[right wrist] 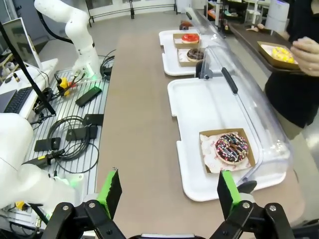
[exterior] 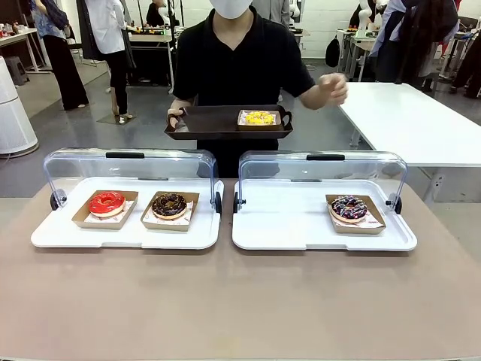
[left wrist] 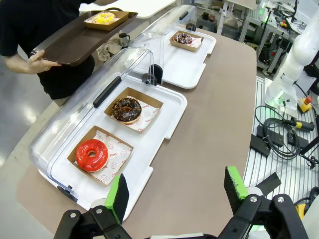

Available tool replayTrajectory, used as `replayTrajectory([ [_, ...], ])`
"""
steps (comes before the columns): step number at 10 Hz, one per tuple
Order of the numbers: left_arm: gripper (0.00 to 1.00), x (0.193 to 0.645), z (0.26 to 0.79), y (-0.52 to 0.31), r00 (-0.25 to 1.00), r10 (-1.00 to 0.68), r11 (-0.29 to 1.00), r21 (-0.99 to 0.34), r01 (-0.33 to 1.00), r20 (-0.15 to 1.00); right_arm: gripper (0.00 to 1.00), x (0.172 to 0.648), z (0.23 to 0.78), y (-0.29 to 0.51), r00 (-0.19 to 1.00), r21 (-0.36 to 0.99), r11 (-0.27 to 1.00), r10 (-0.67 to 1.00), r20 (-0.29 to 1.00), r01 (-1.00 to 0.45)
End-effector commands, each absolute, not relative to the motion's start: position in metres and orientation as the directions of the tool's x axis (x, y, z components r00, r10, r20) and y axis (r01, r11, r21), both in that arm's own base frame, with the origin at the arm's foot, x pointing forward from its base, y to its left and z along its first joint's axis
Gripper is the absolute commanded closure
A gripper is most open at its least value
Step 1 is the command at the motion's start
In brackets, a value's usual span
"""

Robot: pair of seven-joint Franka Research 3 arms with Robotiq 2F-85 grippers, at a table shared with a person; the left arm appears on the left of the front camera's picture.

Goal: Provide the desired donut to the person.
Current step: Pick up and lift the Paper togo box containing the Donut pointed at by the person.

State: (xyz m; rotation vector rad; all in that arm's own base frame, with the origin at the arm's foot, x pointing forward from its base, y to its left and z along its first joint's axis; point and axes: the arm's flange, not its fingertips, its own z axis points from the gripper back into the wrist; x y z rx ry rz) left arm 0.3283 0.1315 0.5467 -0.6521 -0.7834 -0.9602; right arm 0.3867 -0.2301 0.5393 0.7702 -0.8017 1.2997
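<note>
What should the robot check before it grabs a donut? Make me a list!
1. Left claw open and empty: ok.
2. Right claw open and empty: ok.
3. Left lid and right lid swung open, donuts uncovered: ok.
4. Bare room on the person's brown tray beside the yellow donut: ok.
5. Which one the person wants, the red donut, the chocolate donut or the sprinkled donut: cannot tell. The raised hand is blurred and shows no clear pointing.
</note>
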Motion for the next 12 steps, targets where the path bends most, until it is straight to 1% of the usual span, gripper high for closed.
replayTrajectory([
  [1,0.00,0.3283,0.5464,0.1322,0.332,-0.449,0.421,-0.132,0.897,0.830,0.00,0.3880,0.5376,-0.2278,0.109,0.054,0.124,0.502,0.858,-0.991],
  [12,0.00,0.3283,0.5464,0.1322,0.332,-0.449,0.421,-0.132,0.897,0.830,0.00,0.3880,0.5376,-0.2278,0.109,0.054,0.124,0.502,0.858,-0.991],
])
